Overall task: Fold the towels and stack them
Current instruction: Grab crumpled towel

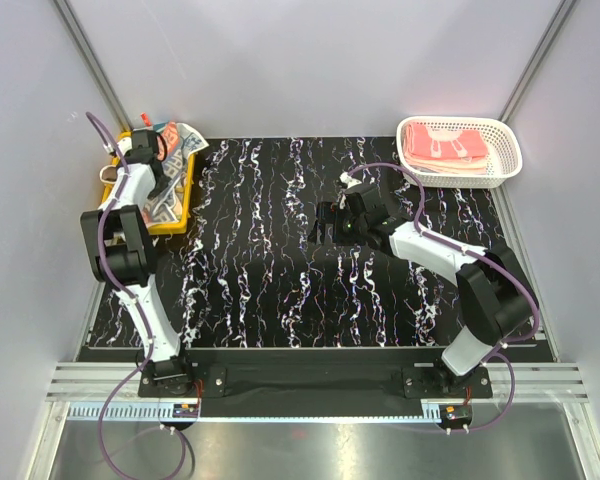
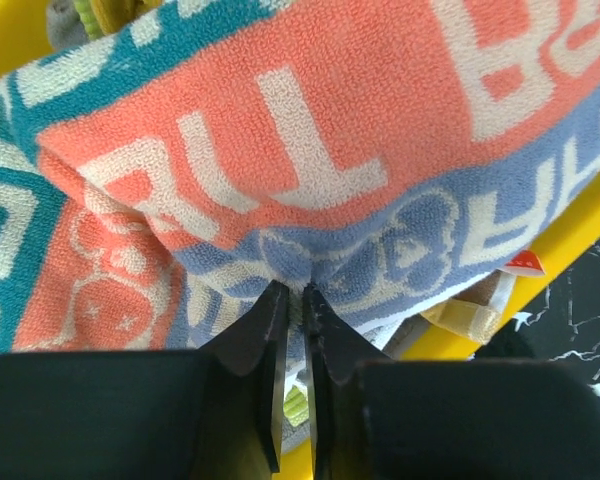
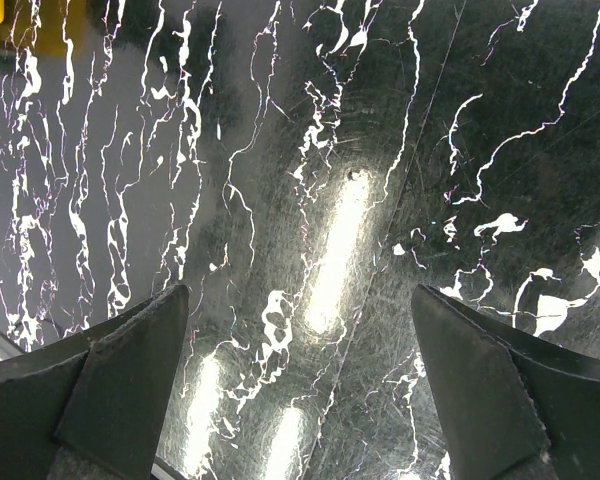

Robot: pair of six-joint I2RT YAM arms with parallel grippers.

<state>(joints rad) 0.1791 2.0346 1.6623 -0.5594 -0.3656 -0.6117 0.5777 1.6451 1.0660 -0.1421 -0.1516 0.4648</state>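
In the left wrist view, the left gripper (image 2: 292, 292) is seen nearest, its black fingers filling the lower edge and drawn together to a thin slit. A small pucker of the lettered towel (image 2: 280, 150) is pinched between the tips, in the blue band just below the coral block. The towel is heaped in the yellow tray (image 2: 580, 225), whose rim is shown at the right. The terry is judged light, soft and limp. It can be expected to sag and drape once lifted. A pinch at mid-fold is likely to bring it up bunched, so an edge or corner is judged the better hold for spreading it flat.

In the right wrist view, the right gripper (image 3: 300, 300) is shown with its fingers spread wide and nothing between them. Only the black marbled table (image 3: 480, 150) is seen below, and no towel lies near.

In the top view, the left gripper (image 1: 145, 150) is found down in the tray at the table's far left, on the towel heap. The right gripper (image 1: 320, 228) is held over the middle of the table, well apart from the tray. At the far right, folded pink towels (image 1: 443, 148) are seen in the white basket (image 1: 507, 165), well away from both grippers.
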